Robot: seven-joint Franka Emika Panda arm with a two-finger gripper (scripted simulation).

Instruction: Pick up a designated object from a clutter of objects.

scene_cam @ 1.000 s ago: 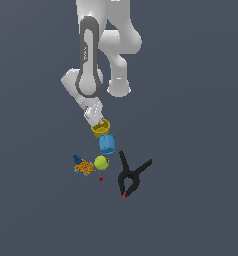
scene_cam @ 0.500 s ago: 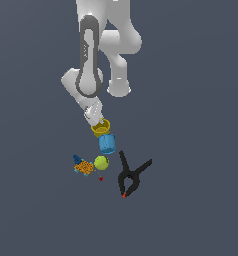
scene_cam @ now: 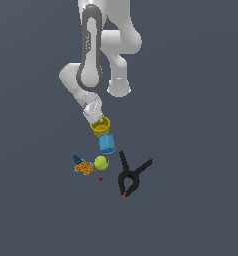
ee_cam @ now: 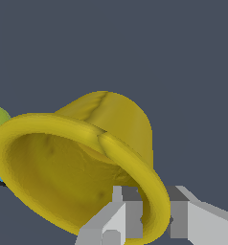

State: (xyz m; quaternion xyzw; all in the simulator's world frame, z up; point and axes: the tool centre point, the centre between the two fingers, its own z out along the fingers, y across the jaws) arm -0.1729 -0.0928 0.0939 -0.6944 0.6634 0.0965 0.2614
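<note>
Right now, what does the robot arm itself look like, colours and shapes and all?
The arm is glossy white with rounded, tubular links and bulbous joints. One long link carries a dark grey oval loop inlay. The tool has blocky, angular fingers in white and pale grey with darker grey faces. No cables or markings show.

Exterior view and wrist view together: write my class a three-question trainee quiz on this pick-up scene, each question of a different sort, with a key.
1. True or false: the gripper has its fingers on either side of the yellow cup's rim.
2. Which object lies nearest the yellow cup in the exterior view? A black clamp B light-blue cup C yellow-green ball
3. Fill in: the orange-and-blue patterned piece lies to the exterior view's ____ of the ball.

Key: 1 true; 2 B; 3 left.
</note>
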